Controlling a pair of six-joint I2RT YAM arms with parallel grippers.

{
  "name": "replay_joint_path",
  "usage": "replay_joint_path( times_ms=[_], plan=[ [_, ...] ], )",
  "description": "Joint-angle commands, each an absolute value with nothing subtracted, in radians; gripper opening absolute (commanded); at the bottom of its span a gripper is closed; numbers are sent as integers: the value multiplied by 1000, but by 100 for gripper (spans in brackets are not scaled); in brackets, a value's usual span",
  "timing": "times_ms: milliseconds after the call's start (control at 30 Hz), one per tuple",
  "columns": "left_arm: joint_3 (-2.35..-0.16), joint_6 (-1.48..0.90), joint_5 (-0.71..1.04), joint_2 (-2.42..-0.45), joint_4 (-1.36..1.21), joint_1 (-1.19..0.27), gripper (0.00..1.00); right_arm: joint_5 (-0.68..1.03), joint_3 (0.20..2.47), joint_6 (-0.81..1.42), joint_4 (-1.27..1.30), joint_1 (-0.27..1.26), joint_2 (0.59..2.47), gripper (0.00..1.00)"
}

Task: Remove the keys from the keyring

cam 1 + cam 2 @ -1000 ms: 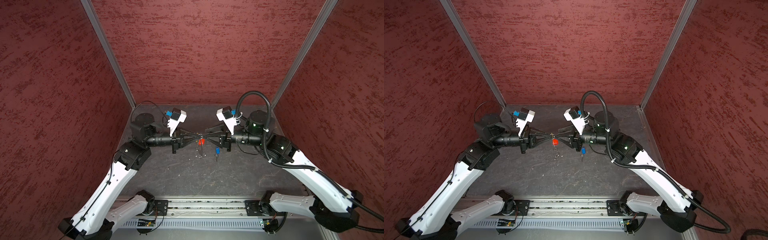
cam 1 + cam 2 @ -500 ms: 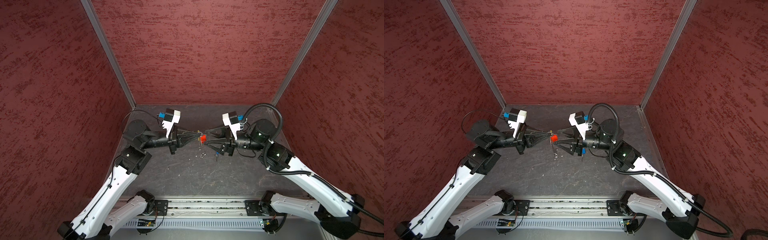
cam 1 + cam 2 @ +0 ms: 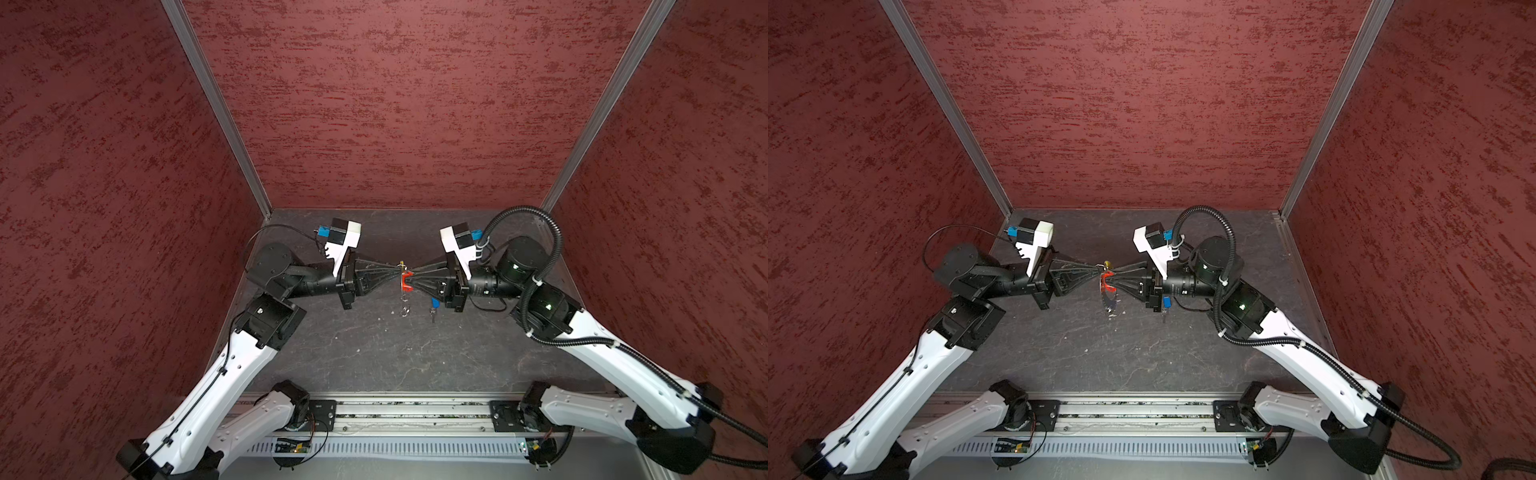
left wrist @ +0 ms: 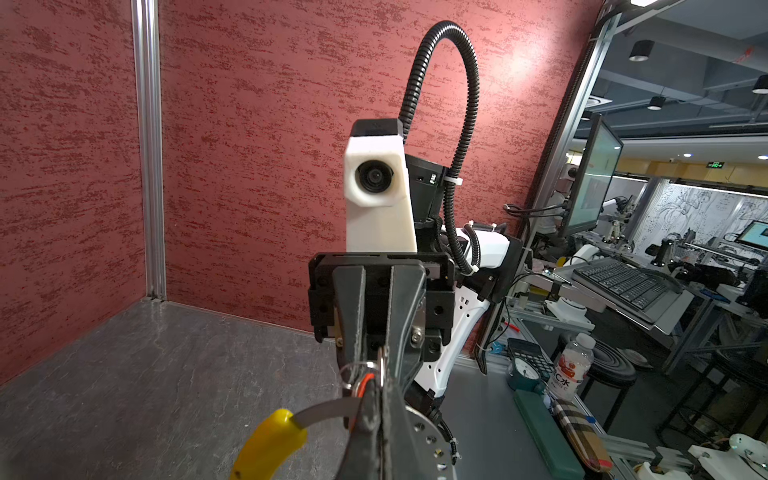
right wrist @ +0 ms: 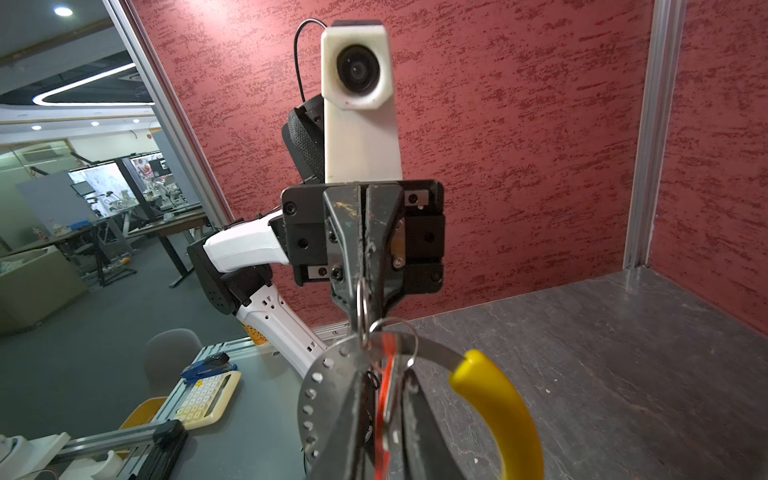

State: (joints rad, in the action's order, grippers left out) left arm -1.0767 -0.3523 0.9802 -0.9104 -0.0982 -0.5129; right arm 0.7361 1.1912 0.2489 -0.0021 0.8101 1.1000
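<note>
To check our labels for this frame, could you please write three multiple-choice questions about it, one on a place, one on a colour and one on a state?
1. Where is the blue key?
A. hanging in mid-air
B. lying on the table
C. leaning on the back wall

2. What colour is the curved sleeve on the keyring?
A. yellow
B. green
C. white

3. How do the left jaws stand?
A. wide open
B. shut on nothing
C. shut on the keyring

Answers: 1 B, it rests flat on the dark surface; 2 A, both wrist views show it yellow; 3 C, the right wrist view shows them pinching one of its rings.
</note>
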Motion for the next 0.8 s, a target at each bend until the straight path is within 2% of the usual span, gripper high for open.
replay_joint_path(
  times_ms=[0,100,767],
  plan=[
    [-1065,-362,948,-896,-135,-517,0,759,1200,249,37,813,1106,8],
    [-1061,-366,936,-892,-140,-518,0,765,1203,248,34,813,1111,0],
    [-1037,-423,919,-901,-225,-518,0,763,1253,191,-83,841,1177,0]
  ],
)
